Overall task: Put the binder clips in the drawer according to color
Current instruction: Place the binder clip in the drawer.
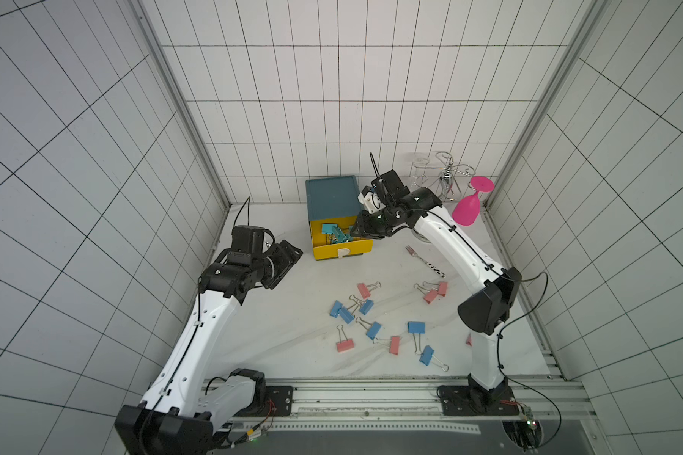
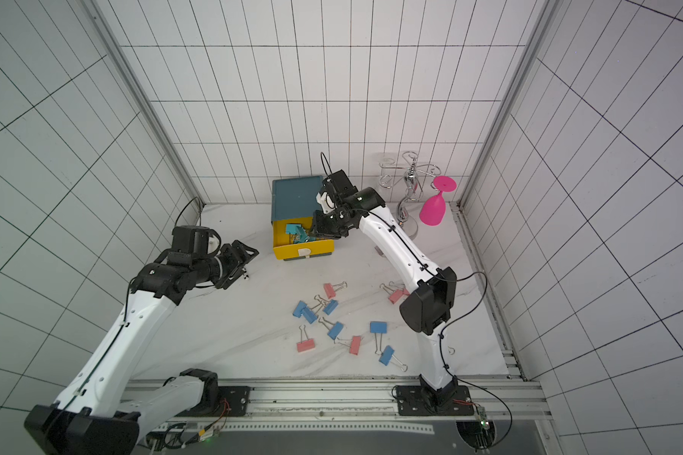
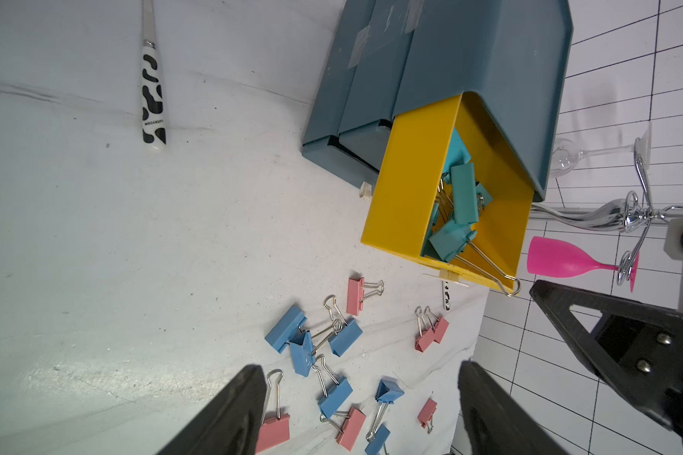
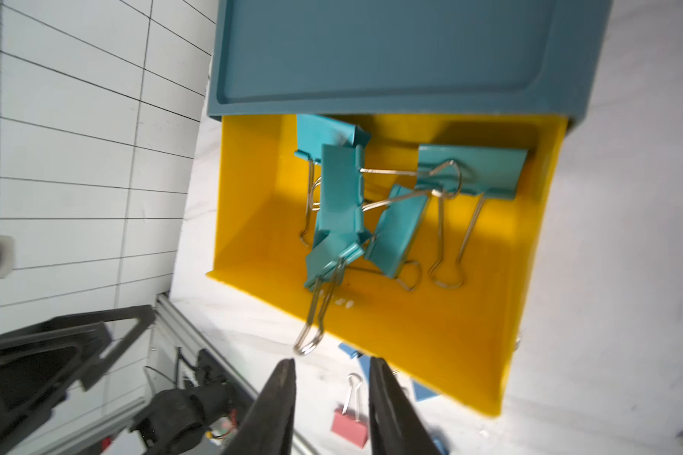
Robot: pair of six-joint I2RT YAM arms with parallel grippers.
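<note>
The binder clips (image 3: 464,197) have matt painted bodies and shiny wire handles. The yellow drawer (image 4: 411,315) looks like smooth plastic, its blue-grey cabinet (image 4: 371,51) duller. The desk (image 1: 292,323) is white, faintly veined, with a soft sheen. The far rack (image 2: 411,179) gleams like chrome.

One salmon clip (image 1: 469,339) mostly behind the right arm (image 1: 487,354).

Drawer (image 1: 324,252) stood pulled out of cabinet (image 1: 332,195), several clips (image 4: 340,189) lay inside it, loose clips (image 1: 373,330) lay scattered on table (image 1: 273,335) before it, fork (image 1: 418,258) lay right of drawer
</note>
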